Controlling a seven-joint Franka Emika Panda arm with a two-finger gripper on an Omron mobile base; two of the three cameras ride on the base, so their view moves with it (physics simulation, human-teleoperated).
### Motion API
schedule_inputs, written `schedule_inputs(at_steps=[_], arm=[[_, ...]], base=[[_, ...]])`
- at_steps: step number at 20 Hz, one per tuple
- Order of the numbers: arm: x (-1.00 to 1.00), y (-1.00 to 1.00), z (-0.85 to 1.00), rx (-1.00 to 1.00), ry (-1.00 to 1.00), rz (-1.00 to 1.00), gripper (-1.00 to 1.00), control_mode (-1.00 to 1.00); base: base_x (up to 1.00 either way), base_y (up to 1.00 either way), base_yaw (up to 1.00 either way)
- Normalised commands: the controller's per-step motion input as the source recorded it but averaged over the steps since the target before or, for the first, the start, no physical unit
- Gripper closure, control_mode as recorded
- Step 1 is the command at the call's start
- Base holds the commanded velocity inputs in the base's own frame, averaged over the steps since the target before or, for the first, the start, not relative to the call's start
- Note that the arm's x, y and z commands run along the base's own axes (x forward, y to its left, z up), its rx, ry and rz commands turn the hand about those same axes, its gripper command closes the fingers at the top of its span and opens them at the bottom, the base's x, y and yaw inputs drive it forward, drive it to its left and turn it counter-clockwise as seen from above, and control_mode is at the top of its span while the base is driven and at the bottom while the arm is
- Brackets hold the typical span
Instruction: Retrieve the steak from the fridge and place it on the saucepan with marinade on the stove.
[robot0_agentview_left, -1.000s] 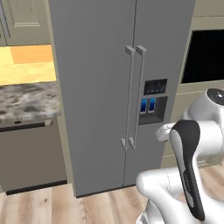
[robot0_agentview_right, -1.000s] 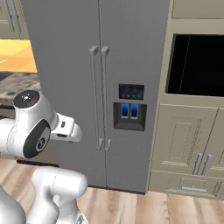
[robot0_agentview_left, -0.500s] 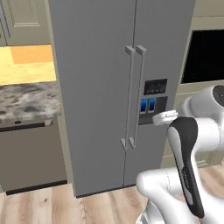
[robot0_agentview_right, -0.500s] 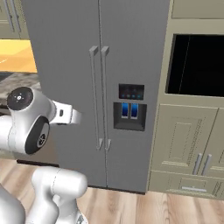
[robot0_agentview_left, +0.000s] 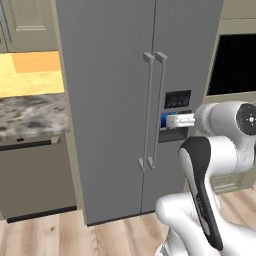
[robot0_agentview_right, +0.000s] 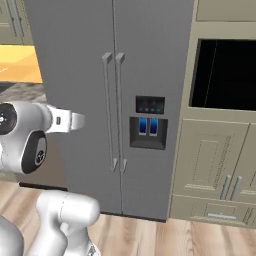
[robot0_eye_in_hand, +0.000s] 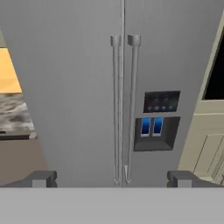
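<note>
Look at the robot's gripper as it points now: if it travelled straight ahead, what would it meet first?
The gripper, jaws wide open and empty, faces the closed fridge. Straight on, it would probably meet the two vertical door handles at the seam between the doors, though how far off they are is hard to judge.

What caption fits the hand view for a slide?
Open gripper faces the closed fridge, centred on its two bar handles.

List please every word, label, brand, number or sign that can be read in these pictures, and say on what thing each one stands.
No readable text, brand or number in any view.
Dark dispenser panel on the tall grey double-door fridge: a row of small blue lights, too small and blurred to read as signs.
Two blue patches in the dispenser recess: no lettering visible.
</note>
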Motion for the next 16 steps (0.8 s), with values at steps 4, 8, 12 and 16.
schedule_inputs(at_steps=[4,8,12,16], arm=[[0.28,0.00,0.45,0.11,-0.05,0.00,-1.00,-1.00],[0.31,0.00,0.22,0.08,-0.03,0.00,-1.00,-1.00],[0.51,-0.01,0.05,0.03,0.02,-0.03,-1.00,-1.00],[0.51,-0.02,0.00,0.00,0.09,-0.01,-1.00,-1.00]], base=[[0.00,0.00,0.00],[0.00,0.00,0.00],[0.00,0.00,0.00],[0.00,0.00,0.00]])
